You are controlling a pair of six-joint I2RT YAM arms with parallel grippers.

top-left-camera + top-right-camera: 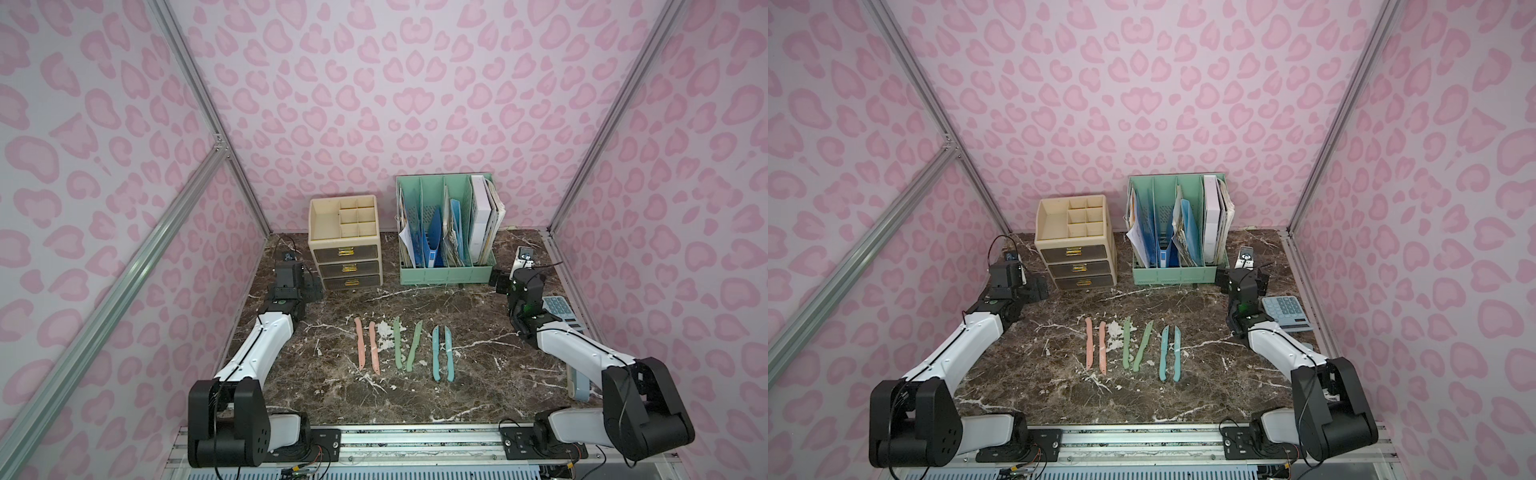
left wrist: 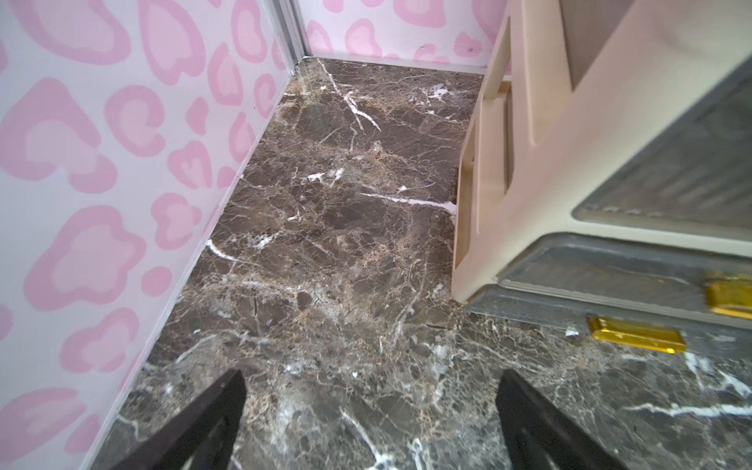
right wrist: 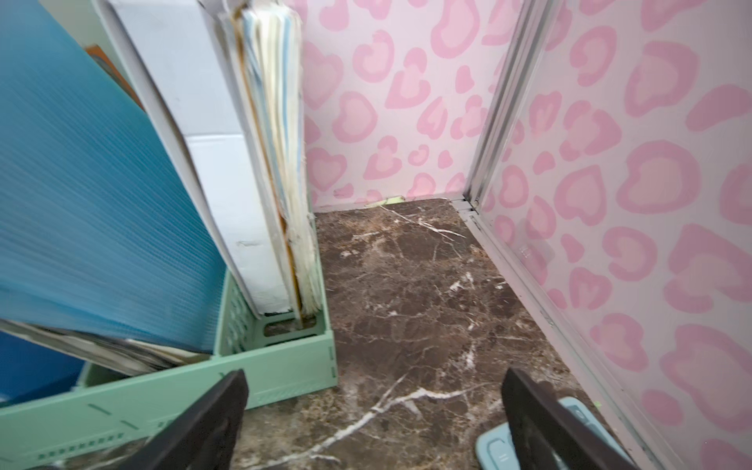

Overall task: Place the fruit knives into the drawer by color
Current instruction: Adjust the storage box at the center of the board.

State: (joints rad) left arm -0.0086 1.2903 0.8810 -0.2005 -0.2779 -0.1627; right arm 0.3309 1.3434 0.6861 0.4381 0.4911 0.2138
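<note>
Six fruit knives [image 1: 397, 345] lay centred on the tabletop [image 1: 478, 374], bare marble all around; both jaws stood spread, empty, near its side edges.

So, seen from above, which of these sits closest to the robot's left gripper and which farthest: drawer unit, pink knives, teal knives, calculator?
From the left gripper:
1. Drawer unit, right beside it.
2. Pink knives, mid-table.
3. Teal knives, farther right.
4. Calculator, by the right wall.
</note>
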